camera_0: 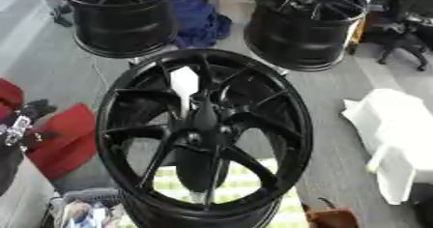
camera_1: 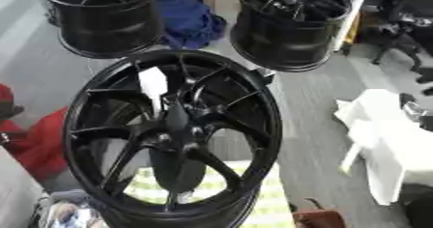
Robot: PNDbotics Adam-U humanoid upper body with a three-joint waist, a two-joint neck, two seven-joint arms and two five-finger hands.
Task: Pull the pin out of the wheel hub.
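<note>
Now the wheel (camera_0: 203, 135) is being viewed front and centre; no pin can be made out at its hub (camera_0: 201, 136). Only the left hand is being shown, so a reach is being awaited.

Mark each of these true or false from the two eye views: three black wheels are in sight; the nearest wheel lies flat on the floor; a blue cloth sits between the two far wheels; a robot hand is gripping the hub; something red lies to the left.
1. Three black wheels are in sight. True: the large black spoked wheel in front, the far left black wheel and the far right black wheel.
2. The nearest wheel lies flat. False: it stands tilted, its face toward the camera.
3. A crumpled blue cloth sits between the two far wheels. True.
4. A robot hand grips the hub. False: no hand is visible at the black centre hub.
5. A red fabric object lies left. True.
</note>
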